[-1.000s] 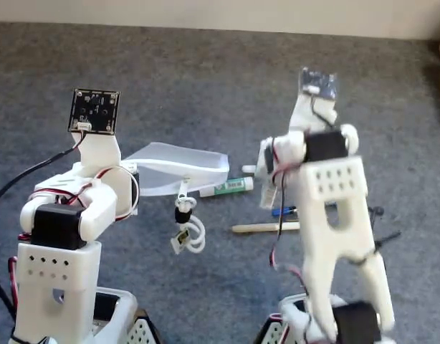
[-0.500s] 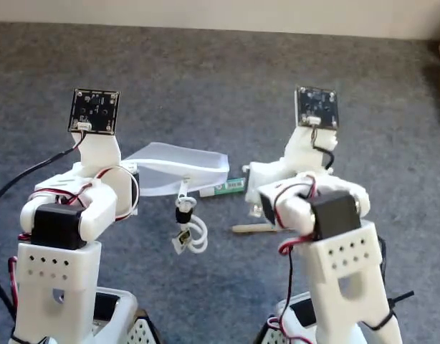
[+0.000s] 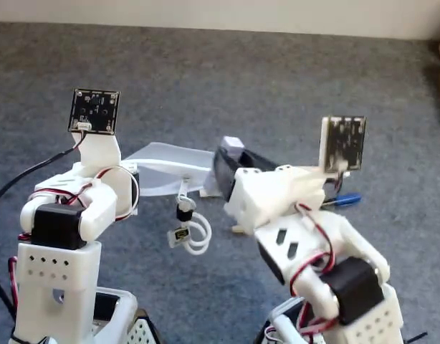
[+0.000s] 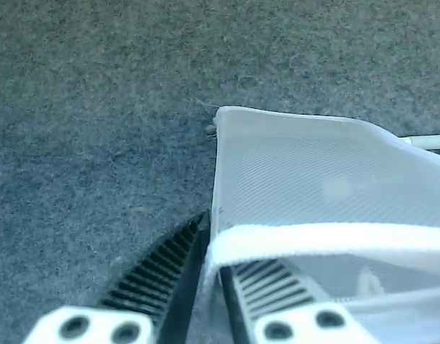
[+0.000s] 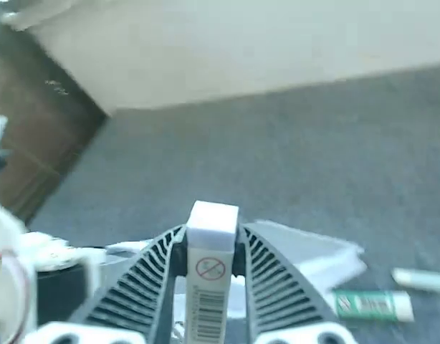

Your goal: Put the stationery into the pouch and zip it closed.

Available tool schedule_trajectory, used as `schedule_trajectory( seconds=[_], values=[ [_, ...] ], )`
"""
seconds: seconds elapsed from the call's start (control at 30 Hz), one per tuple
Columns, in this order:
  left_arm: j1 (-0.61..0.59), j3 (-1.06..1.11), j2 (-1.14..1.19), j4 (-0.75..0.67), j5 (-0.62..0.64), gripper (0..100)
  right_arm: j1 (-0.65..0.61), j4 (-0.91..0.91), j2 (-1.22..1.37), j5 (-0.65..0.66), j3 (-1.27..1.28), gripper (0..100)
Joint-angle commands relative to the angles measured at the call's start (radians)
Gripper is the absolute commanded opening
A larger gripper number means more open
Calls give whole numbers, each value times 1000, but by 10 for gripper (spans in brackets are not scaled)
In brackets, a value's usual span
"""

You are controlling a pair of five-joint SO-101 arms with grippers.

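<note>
A translucent white mesh pouch (image 3: 166, 162) lies on the grey carpet, and my left gripper (image 3: 136, 174) is shut on its rim. In the left wrist view the two fingers pinch the pouch's white hem (image 4: 292, 240), left gripper (image 4: 211, 247). My right gripper (image 3: 231, 156) hangs above the pouch's right end, shut on a white block-shaped item (image 3: 233, 145) with a barcode label (image 5: 209, 240). Below it in the right wrist view lie the pouch (image 5: 306, 247) and a green-and-white tube (image 5: 372, 304). A blue pen (image 3: 343, 200) lies to the right.
A white cord with a black zip pull (image 3: 189, 231) trails from the pouch toward the arms' bases. A pale wooden stick (image 3: 238, 229) pokes out beside the right arm. A white pen (image 5: 421, 279) lies past the tube. Brown furniture (image 5: 26, 136) stands by the wall.
The right gripper rose, tipped up from pointing nearer straight down and swung left, carrying the white item up over the pouch's right end. The left arm and pouch stayed put.
</note>
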Motion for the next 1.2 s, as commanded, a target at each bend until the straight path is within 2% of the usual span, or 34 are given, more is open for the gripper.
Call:
schedule_trajectory(
  seconds=[0.0,0.17,0.43,0.73,1.17],
  values=[
    [-12,-12,16,-25,12,14,-73,-147,-61,141,50,5],
    [-12,-12,16,-25,12,14,-142,-377,-87,262,202,5],
    [-12,-8,16,-25,12,14,-173,-723,-91,307,423,5],
    [-12,-7,16,-25,12,14,-173,-885,-91,319,545,5],
    [-12,-7,16,-25,12,14,-174,-1141,-90,595,791,5]
  ],
)
